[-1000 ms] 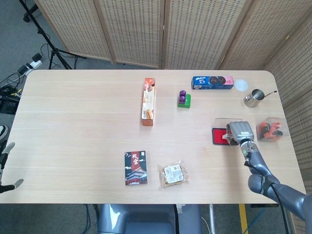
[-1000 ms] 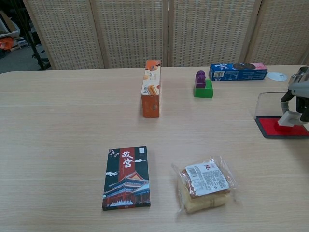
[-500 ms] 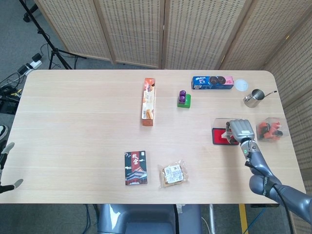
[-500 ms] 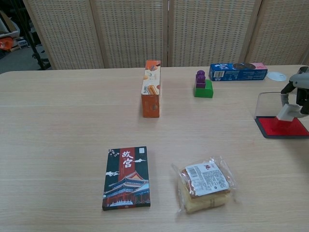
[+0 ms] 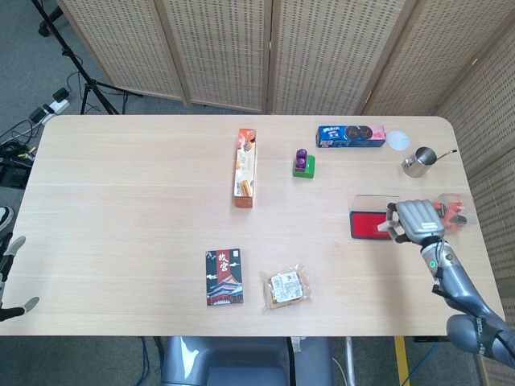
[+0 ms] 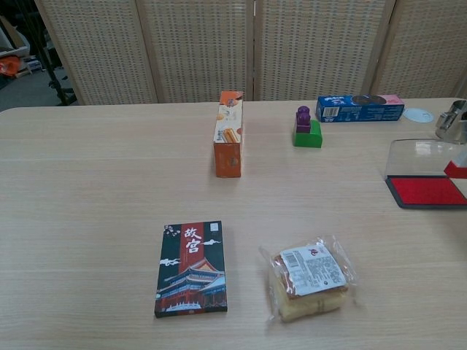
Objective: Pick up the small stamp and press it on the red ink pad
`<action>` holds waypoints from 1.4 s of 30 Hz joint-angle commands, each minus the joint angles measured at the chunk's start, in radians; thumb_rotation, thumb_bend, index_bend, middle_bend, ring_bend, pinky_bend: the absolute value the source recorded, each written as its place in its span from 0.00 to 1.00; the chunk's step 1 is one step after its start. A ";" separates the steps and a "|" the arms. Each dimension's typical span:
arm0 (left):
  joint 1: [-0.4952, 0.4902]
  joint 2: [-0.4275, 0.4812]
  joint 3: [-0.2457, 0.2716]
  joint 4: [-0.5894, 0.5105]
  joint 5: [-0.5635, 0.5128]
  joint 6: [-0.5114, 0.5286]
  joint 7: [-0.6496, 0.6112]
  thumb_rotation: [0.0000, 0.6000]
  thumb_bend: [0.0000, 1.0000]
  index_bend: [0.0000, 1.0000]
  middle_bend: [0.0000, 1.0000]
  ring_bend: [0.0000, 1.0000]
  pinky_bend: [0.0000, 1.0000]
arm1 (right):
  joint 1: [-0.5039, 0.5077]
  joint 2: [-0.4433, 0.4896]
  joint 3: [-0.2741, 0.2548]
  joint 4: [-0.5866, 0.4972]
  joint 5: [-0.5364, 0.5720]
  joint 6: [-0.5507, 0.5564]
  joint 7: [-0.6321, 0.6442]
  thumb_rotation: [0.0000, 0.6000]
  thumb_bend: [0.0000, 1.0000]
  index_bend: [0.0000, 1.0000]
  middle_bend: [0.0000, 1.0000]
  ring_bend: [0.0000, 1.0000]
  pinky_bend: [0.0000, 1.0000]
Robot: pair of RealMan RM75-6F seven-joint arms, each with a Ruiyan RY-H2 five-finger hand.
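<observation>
The red ink pad lies open near the table's right edge, its clear lid raised behind the red surface. My right hand hovers just right of the pad and grips the small stamp. Only the stamp's white body and red-inked base show, at the right edge of the chest view, lifted off the pad. The rest of that hand is cut off there. My left hand barely shows at the head view's lower left edge, off the table, fingertips apart and holding nothing.
A clear box of orange-red pieces sits right behind my right hand, a steel pitcher and a white lid beyond it. Farther left are a cookie pack, a purple-and-green block, an orange box, a booklet and wrapped bread.
My right hand pressed the stamp on the red pad, then lifted it and moved right, off the pad. The pad's red surface is now uncovered. The left hand has not moved.
</observation>
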 commanded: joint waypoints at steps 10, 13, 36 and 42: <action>0.000 -0.004 0.005 0.004 0.011 0.002 0.007 1.00 0.03 0.00 0.00 0.00 0.00 | -0.176 -0.144 -0.110 0.158 -0.215 0.210 0.089 1.00 0.57 0.57 0.95 1.00 1.00; 0.001 -0.005 0.006 0.004 0.012 0.001 0.008 1.00 0.03 0.00 0.00 0.00 0.00 | -0.193 -0.170 -0.112 0.197 -0.231 0.229 0.101 1.00 0.57 0.57 0.95 1.00 1.00; 0.005 -0.009 0.014 0.004 0.028 0.010 0.013 1.00 0.03 0.00 0.00 0.00 0.00 | -0.226 -0.268 -0.107 0.346 -0.271 0.206 0.067 1.00 0.57 0.57 0.95 1.00 1.00; 0.007 -0.008 0.016 0.002 0.032 0.012 0.012 1.00 0.03 0.00 0.00 0.00 0.00 | -0.229 -0.282 -0.105 0.370 -0.281 0.200 0.066 1.00 0.56 0.57 0.95 1.00 1.00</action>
